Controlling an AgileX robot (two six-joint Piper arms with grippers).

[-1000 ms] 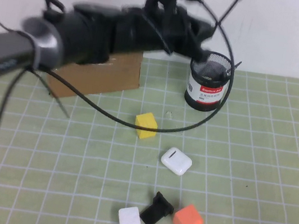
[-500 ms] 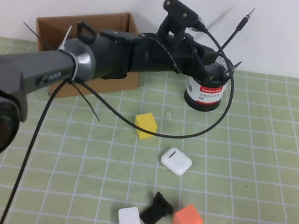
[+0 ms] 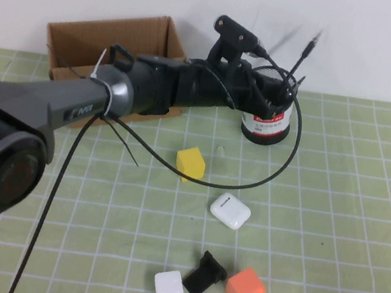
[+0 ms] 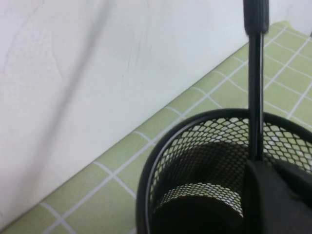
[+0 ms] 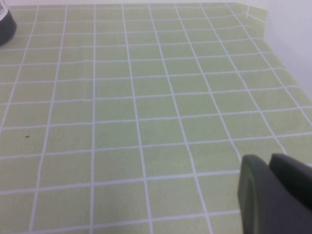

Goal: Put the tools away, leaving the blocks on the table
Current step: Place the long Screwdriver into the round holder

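My left end effector (image 3: 276,85) hovers at the mesh cup (image 3: 267,117), gripping a thin rod (image 4: 255,83) that stands inside. Pulling back carelessly could tip it. Blocks (image 3: 191,164) lie in front; right end effector (image 5: 278,195) idles over desk (image 5: 146,97).

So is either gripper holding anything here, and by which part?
Yes, the left one; by which part cannot be told. The left gripper is at the mesh holder, grasping the thin black rod. Only a fingertip of the right gripper shows.

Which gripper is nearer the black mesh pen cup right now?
Left. The left gripper is at the mesh cup, right over its rim by the rod-like tool. The right gripper hovers over bare mat, outside the high view.
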